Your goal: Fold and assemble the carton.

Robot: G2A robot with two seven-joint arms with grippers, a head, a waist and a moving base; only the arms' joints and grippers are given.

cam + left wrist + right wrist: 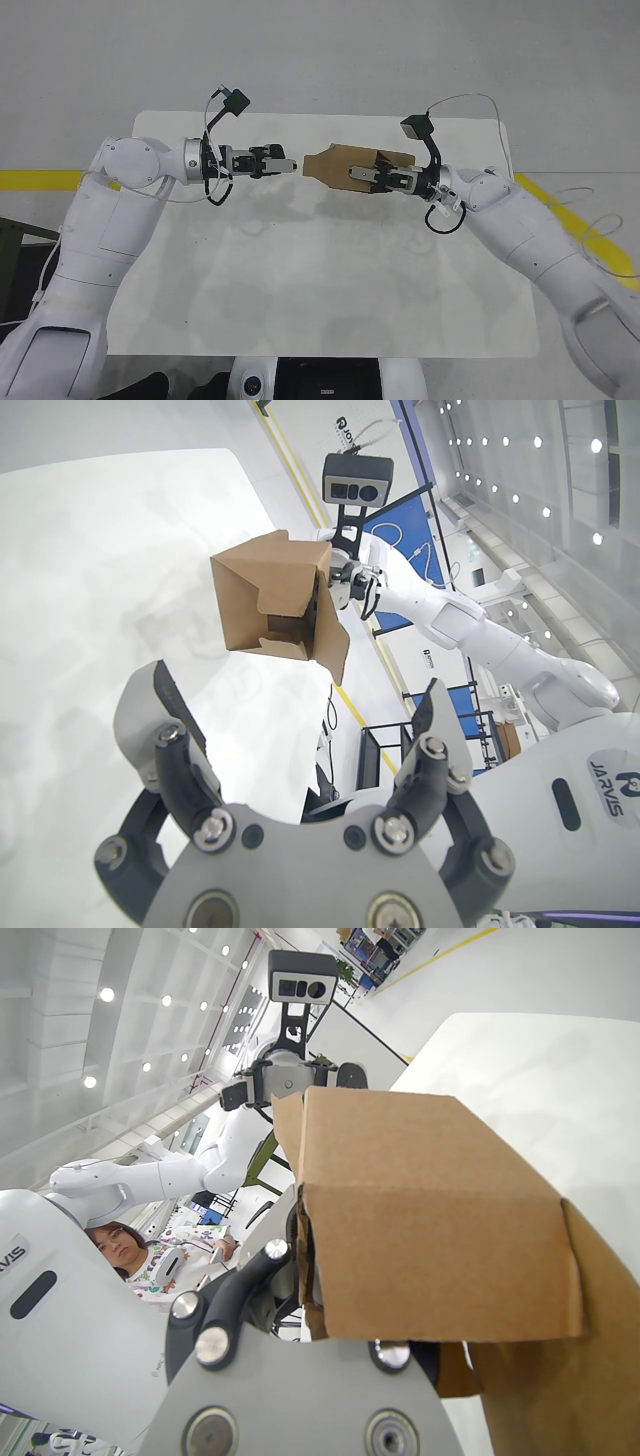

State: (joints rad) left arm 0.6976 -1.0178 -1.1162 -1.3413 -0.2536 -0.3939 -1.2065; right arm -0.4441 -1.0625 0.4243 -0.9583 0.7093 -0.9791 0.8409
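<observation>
Starting far left: left gripper [290, 163] out over the far half of the white table [300, 300], jaws spread wide, nothing between them. Pointing straight at the carton [345, 165], near its tapered end but clear of it.

On to the middle: brown cardboard carton up off the table, lying on its side between the two arms.

And over to the right: right gripper [368, 177] set into the carton's open end, jaws pinching one cardboard wall there.

Switching to the left wrist view: looking right at the carton's near end, flaps part-folded across it. A dark gap into the inside, and one long flap hanging loose off the side. Seen from above, just a tapered brown shape. Now the right wrist view: up close against a plain side of the carton [425, 1228], with a ragged cardboard edge tucked in at the jaws and the far pad hidden behind the wall.

Underneath, plain white tabletop. Around it, grey floor with a yellow line [40, 180]. Off in the room, blue panels [397, 517] and rows of ceiling lights [106, 994].
</observation>
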